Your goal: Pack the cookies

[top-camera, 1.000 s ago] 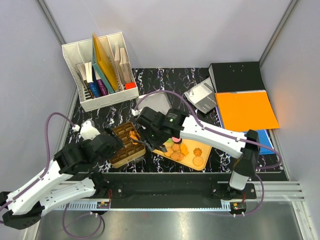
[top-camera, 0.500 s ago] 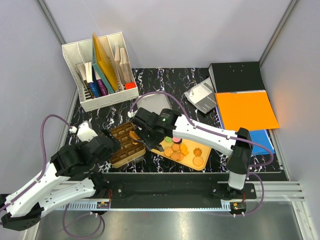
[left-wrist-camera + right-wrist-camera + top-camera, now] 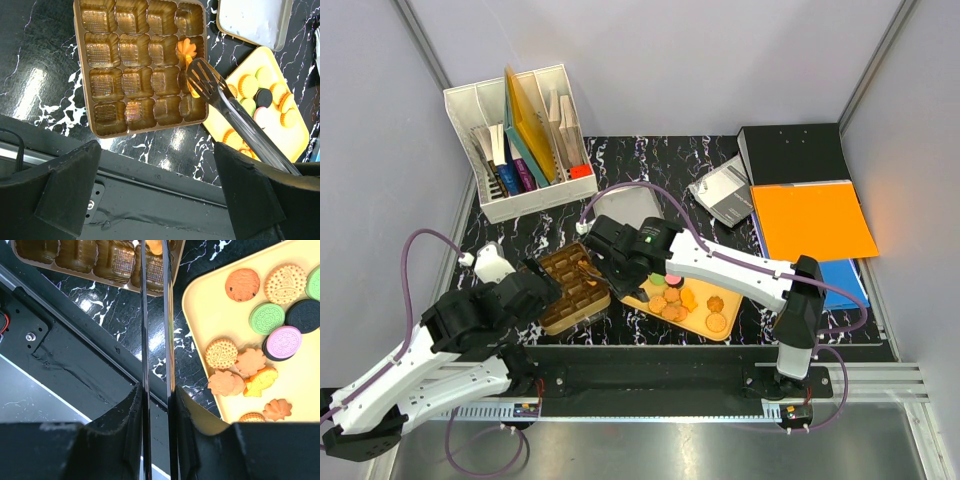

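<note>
Metal tongs (image 3: 220, 95) in right gripper (image 3: 159, 405) press nearly together, pinching orange cookie (image 3: 186, 48) above pocket at 3 o'clock edge of brown tray (image 3: 150, 129). Other cookies (image 3: 272, 315) sit on yellow plate (image 3: 310, 390), tray's 4 o'clock. Risk: slack pinch lets cookie land tilted across divider.

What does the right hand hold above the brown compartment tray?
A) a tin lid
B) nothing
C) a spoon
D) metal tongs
D: in the right wrist view, the two thin blades of the tongs run out from the right hand toward the brown tray.
</note>
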Tool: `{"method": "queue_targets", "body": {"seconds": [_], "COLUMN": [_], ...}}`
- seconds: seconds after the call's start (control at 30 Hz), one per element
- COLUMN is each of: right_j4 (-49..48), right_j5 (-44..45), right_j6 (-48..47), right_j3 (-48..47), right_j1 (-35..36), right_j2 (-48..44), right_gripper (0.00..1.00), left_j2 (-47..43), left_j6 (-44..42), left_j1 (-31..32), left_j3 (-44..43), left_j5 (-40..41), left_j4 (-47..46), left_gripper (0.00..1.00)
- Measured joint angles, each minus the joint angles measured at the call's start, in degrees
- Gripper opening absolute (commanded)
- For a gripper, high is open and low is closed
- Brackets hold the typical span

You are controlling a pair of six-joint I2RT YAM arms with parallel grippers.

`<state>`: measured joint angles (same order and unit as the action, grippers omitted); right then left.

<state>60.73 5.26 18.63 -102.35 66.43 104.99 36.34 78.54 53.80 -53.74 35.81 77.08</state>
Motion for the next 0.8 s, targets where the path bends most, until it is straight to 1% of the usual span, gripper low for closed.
{"method": "queue_targets", "body": {"seconds": [0.23,0.43,0.53,0.63,0.8], "right_j4": [0.1,0.1,-1.1,-4.4,-12.4], "right_j5": [1.0,1.4,1.7,2.6,3.6], "right_j6": [0.8,1.6,1.7,1.7,1.5], "right_j3": [0.0,0.4,1.7,5.0,12.2], "right_j1": [0.0,0.0,0.0,0.0,0.0], "right_j2": [-1.4,-5.0,-6.7,-8.3,-9.7], "right_gripper": [0.21,0.18,0.14,0.11,0.08], "left_j2": [0.0,0.2,0.5,1.0,0.8], "left_j6": [0.0,0.0,0.0,0.0,-0.1], "left_j1": [0.0,0.0,0.0,0.0,0.0], "left_j3": [0.0,0.0,0.0,0.0,0.0], "left_j5": [0.0,0.0,0.0,0.0,0.0], "left_j4": [0.0,-0.2,-0.4,-0.6,-0.7], "left_gripper": [0.99,0.99,0.99,0.99,0.99]}}
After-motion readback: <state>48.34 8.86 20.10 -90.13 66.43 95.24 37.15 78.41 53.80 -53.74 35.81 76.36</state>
